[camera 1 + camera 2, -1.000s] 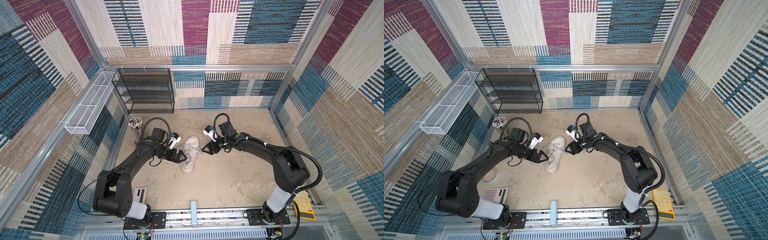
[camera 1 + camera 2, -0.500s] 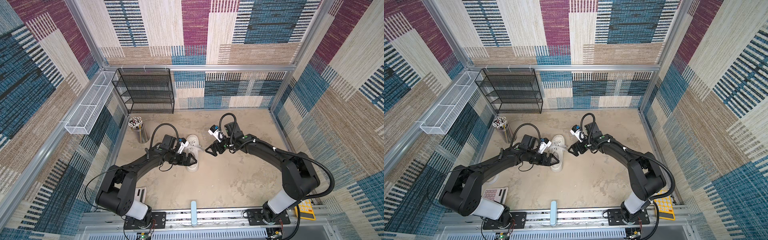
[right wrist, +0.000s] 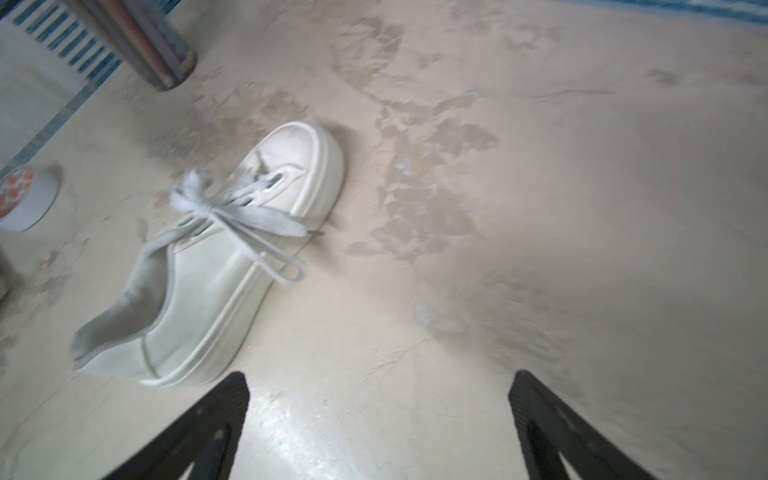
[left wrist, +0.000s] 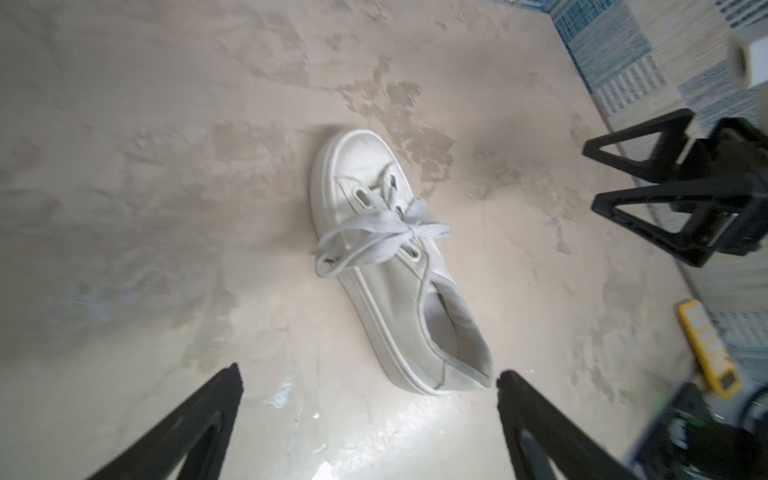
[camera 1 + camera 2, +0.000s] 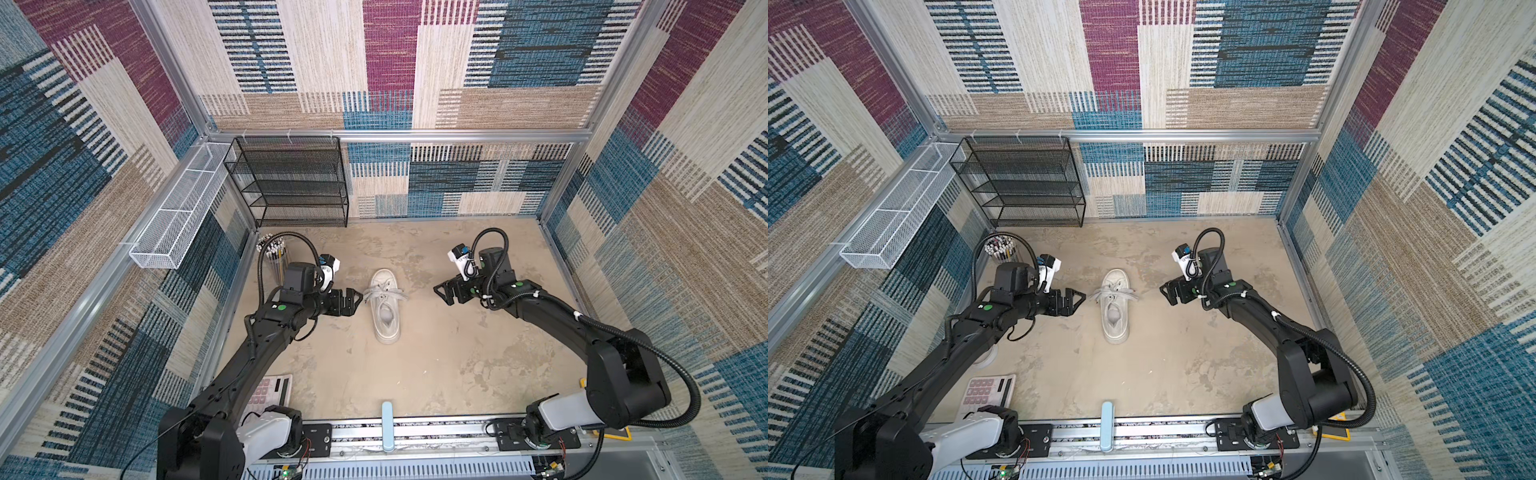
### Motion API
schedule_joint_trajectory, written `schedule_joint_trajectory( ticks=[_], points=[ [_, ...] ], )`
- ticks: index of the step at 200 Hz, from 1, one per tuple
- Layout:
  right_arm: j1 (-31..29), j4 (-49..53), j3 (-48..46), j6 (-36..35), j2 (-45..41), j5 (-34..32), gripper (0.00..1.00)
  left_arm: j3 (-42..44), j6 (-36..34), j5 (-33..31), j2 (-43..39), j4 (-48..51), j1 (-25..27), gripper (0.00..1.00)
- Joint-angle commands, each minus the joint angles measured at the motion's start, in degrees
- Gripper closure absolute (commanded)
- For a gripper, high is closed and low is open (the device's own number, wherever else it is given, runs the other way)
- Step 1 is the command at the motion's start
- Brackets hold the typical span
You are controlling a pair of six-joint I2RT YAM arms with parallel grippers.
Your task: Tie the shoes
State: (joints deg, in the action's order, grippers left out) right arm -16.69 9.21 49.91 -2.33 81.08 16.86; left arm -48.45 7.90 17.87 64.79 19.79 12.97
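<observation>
The white sneaker (image 5: 386, 309) (image 5: 1115, 309) stands on the floor in both top views, toe toward the back wall. Its flat laces (image 5: 385, 294) (image 4: 374, 226) (image 3: 243, 218) cross in a bow over the tongue, with a loop hanging off each side. My left gripper (image 5: 355, 300) (image 5: 1079, 298) (image 4: 369, 372) is open just left of the bow and holds nothing. My right gripper (image 5: 441, 295) (image 5: 1167, 294) (image 3: 379, 375) is open a hand's width right of the shoe, also with nothing in it.
A black mesh shelf (image 5: 291, 183) stands at the back left, with a white wire basket (image 5: 178, 216) on the left wall. A pen cup (image 5: 274, 253) is behind the left arm. A calculator (image 5: 270, 392) and a white round tub (image 5: 986, 357) lie at front left.
Both grippers have drawn back from the shoe, left one leftward, right one rightward. The right jaws have opened wider. The shoe has turned straight, toe toward the back.
</observation>
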Motion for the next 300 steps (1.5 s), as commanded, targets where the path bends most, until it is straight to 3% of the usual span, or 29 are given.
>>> schedule_joint_trajectory(
  ticks=[1, 11, 22, 44, 66, 82, 124, 191, 204, 218, 236, 250, 269, 300],
  points=[
    [2.2, -12.9, -5.9, 4.3, -4.9, -14.5, 0.0, 1.9, -5.4, -16.2, -2.7, -6.3, -0.2, 0.01],
    [3.1, -18.5, -10.0, 5.3, -8.0, -22.3, 0.0, 4.3, -5.6, -22.8, -4.1, -10.6, -0.2, 0.01],
    [4.8, -24.7, -14.3, 4.7, -11.1, -25.7, 0.0, 8.2, -7.0, -27.9, -5.5, -17.4, -0.4, 0.01],
    [7.4, -37.6, -23.5, 1.9, -15.2, -32.6, 0.0, 16.1, -15.5, -28.0, -6.9, -30.6, -0.5, 0.01],
    [10.0, -47.0, -29.8, 1.0, -15.5, -34.7, 0.0, 18.6, -16.4, -30.8, -6.1, -34.4, -1.3, 0.01],
    [12.0, -55.6, -34.5, 0.9, -14.5, -34.9, 0.0, 19.5, -16.2, -32.6, -4.7, -36.2, -1.9, 0.01],
    [15.0, -73.7, -40.6, 3.1, -7.8, -27.7, 0.0, 24.7, -14.7, -36.1, -0.4, -49.1, -3.5, 0.01],
    [15.4, -91.3, -41.6, 1.0, 7.6, -22.0, 0.0, 28.8, -14.2, -32.6, 11.6, -66.1, -5.1, 0.01],
    [15.4, -85.4, -39.8, 0.9, 6.2, -20.9, 0.0, 29.3, -14.2, -32.2, 16.3, -70.6, -5.4, 0.01],
    [15.4, -85.9, -39.5, 0.3, 6.9, -19.7, 0.0, 30.5, -14.0, -32.8, 20.0, -76.9, -5.9, 0.01],
    [15.4, -84.5, -38.7, 0.2, 6.9, -19.3, 0.0, 30.8, -11.9, -29.4, 19.3, -74.4, -7.7, 0.01],
    [15.6, -84.2, -38.5, 0.4, 7.0, -18.8, 0.0, 31.2, -13.9, -27.3, 23.7, -81.4, -7.9, 0.01],
    [15.9, -83.7, -38.3, 0.4, 7.0, -18.3, 0.0, 27.6, -12.3, -26.2, 21.3, -70.3, -8.6, 0.01],
    [16.0, -83.7, -38.3, 0.5, 6.9, -18.1, 0.0, 25.2, -11.3, -22.3, 22.8, -68.0, -11.0, 0.01]
  ],
)
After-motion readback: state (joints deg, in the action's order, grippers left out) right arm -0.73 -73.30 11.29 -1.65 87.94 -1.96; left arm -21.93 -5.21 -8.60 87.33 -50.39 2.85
